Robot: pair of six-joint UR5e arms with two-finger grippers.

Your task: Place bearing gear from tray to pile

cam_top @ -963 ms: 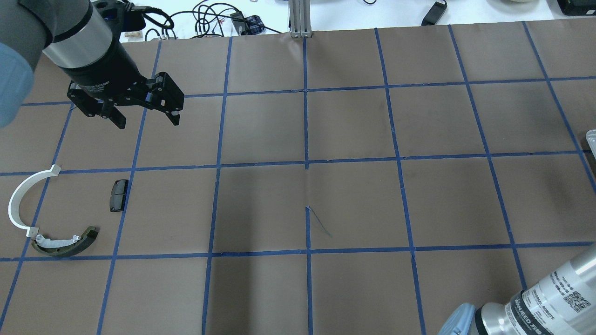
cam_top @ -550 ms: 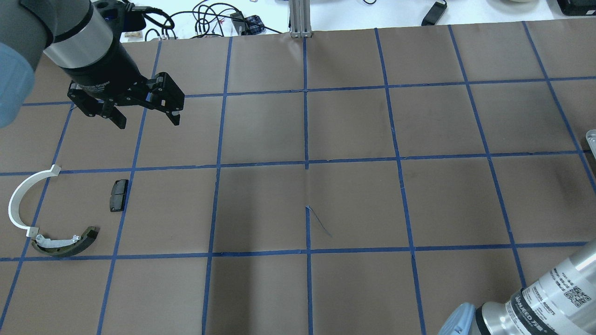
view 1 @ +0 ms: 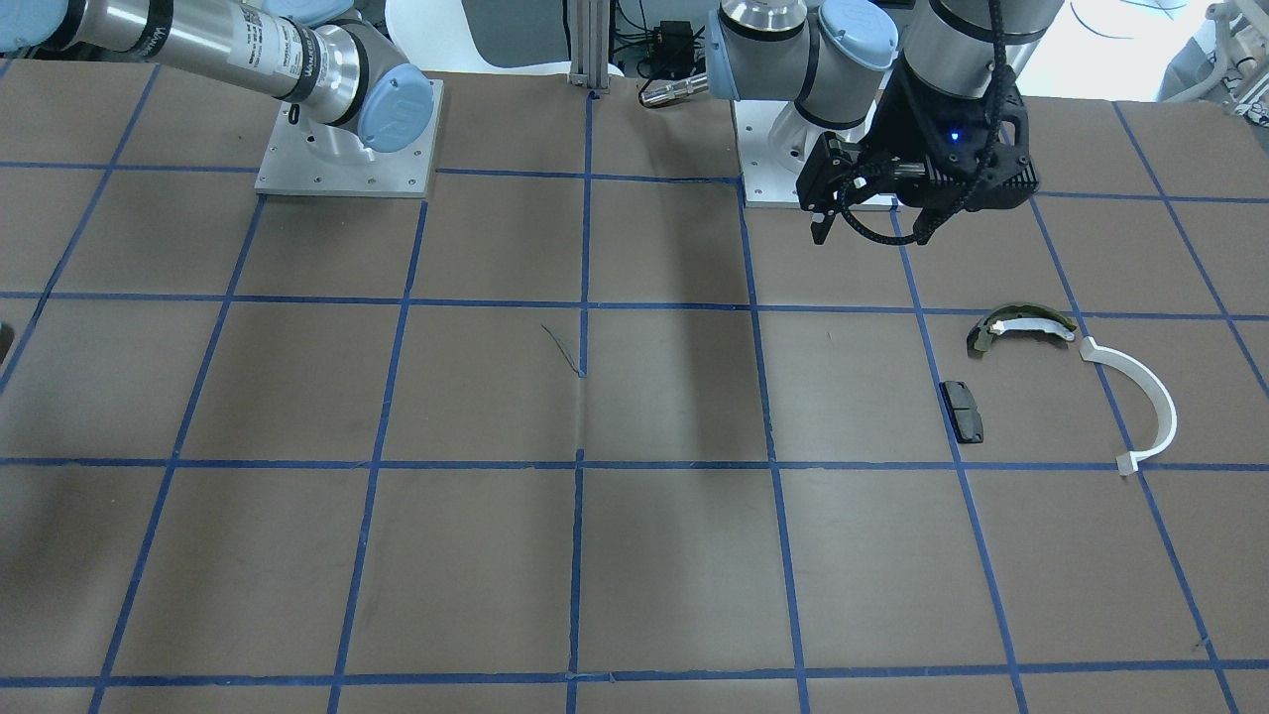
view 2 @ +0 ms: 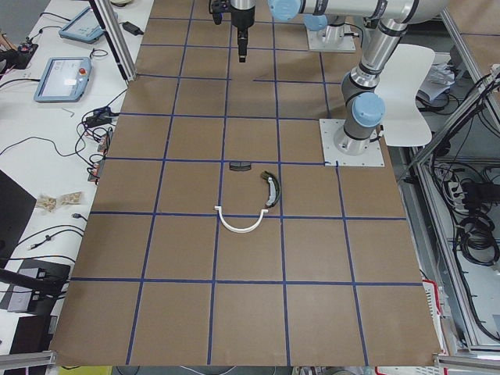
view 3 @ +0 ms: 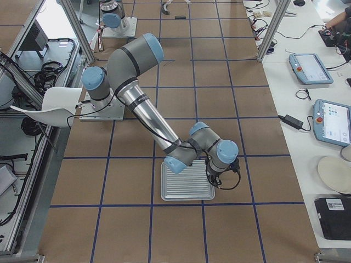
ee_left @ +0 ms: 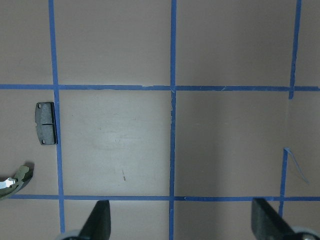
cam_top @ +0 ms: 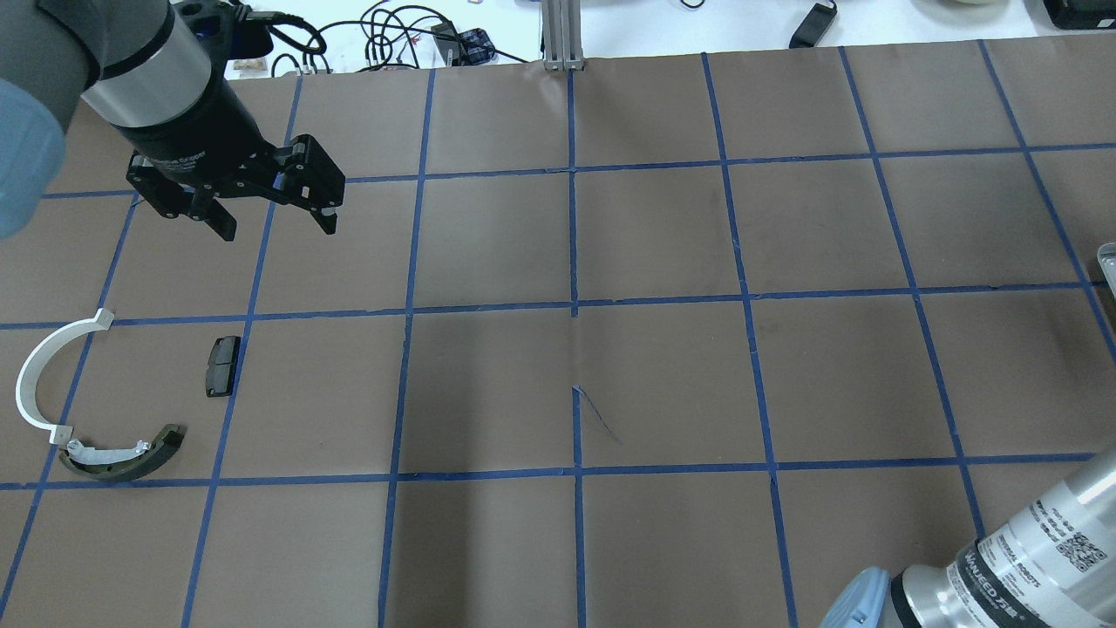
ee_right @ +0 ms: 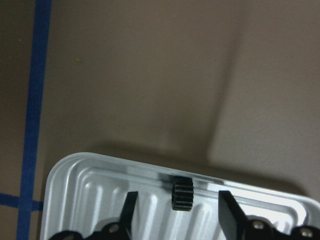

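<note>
The gear (ee_right: pixel 182 194) sits in the tray (ee_right: pixel 75 175), tucked right up against the far rim, at the opposite end of the counter (cam_top: pixel 663 375) from the pile (cam_top: pixel 122 458). The right claw (ee_right: pixel 178 200) is spread open with a finger on either side of the gear and gaps showing, so nothing's gripped yet. It looks lined up for the pinch. The left claw (cam_top: pixel 275 225) hangs wide and empty beyond the pile, probably just keeping clear.
</note>
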